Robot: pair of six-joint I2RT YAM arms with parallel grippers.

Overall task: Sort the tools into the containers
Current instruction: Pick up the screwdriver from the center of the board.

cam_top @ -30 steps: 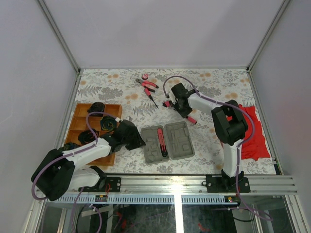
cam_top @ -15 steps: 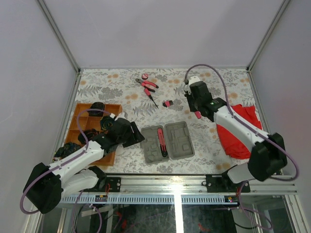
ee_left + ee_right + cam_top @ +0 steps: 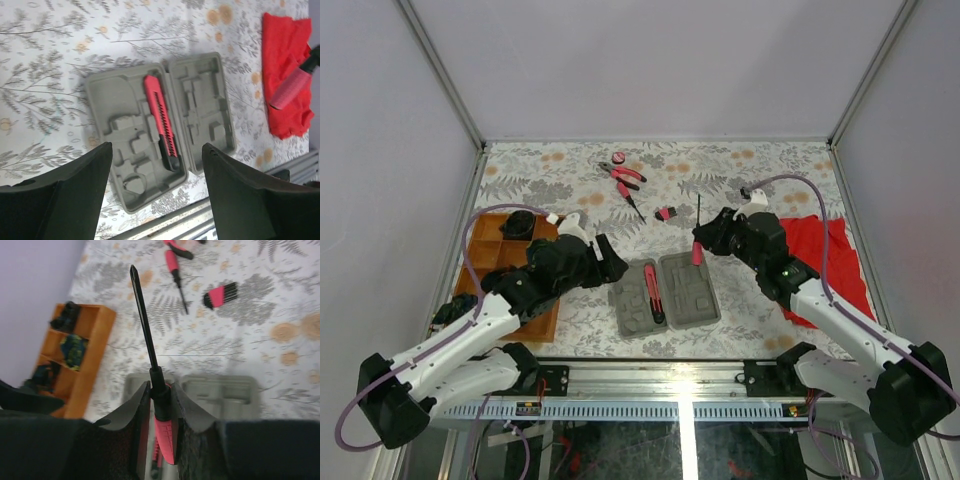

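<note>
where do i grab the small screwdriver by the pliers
Grip the small screwdriver by its pink handle, from straight above, jaws across its width. It lies flat, and the handle is its thickest part; the black shaft is thin and hugs the table. Stay near the shaft end: the pliers lie close to the butt.

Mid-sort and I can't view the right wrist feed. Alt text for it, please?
The right hand grips a pink-handled screwdriver, black shaft pointing up and away. The open grey case lies beyond it, a wooden tray of dark items at left; a smaller screwdriver and a pink-and-black bit lie farther off.
</note>
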